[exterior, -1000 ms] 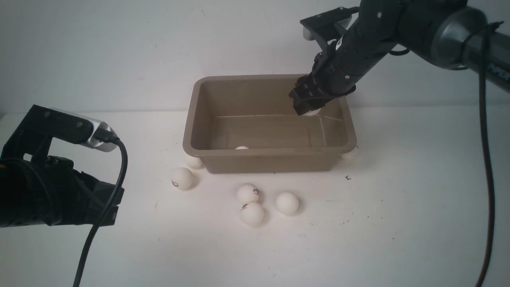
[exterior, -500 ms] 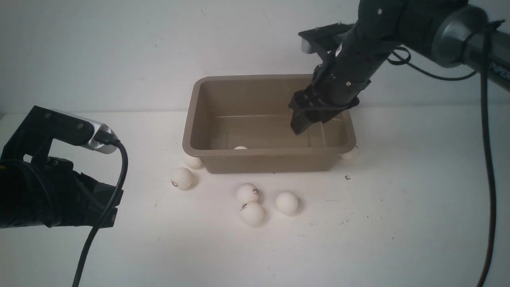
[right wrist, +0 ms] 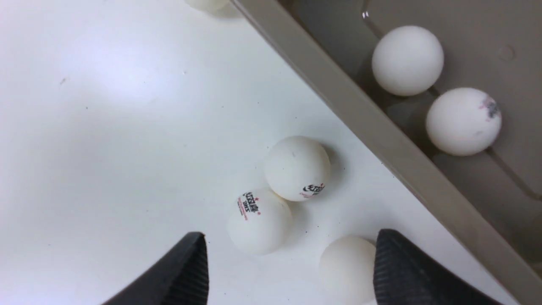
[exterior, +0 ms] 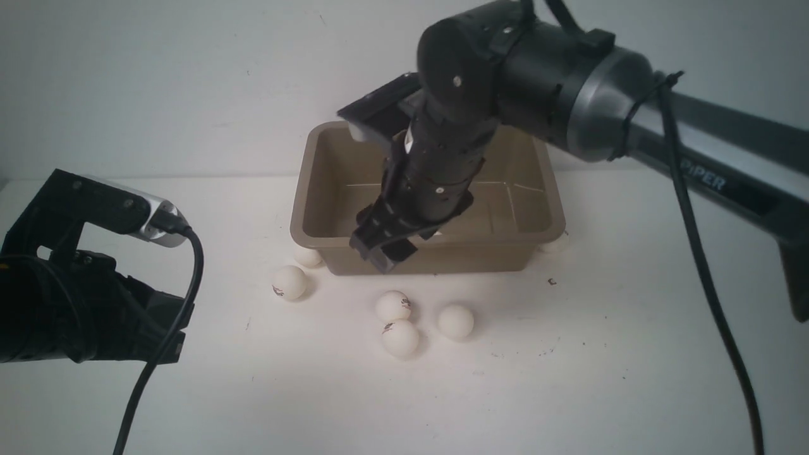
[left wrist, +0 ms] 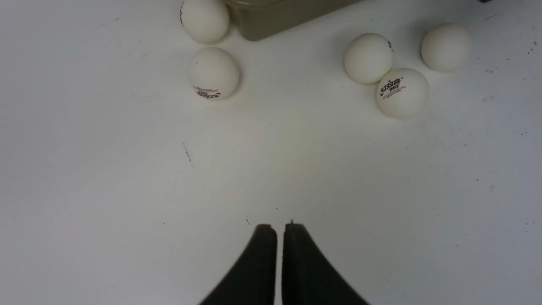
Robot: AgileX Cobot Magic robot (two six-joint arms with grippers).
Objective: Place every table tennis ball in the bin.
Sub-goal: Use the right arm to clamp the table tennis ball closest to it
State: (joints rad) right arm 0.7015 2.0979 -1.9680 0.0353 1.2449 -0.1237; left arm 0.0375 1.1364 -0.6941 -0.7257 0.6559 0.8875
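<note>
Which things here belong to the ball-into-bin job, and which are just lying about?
Job:
- bin
- two binned balls
- six loose balls, one half hidden behind the bin's corner
- right gripper, open above three of them
- left gripper, shut, holding nothing

Lying about:
- dark speck near the bin
- black cable
- white table

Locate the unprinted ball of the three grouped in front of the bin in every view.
Front view: unprinted ball, rightmost of the trio.
Left wrist view: it sits apart from the touching printed pair.
Right wrist view: it lies beside one finger of the open right gripper.
Shared landmark: the bin, its near wall.
</note>
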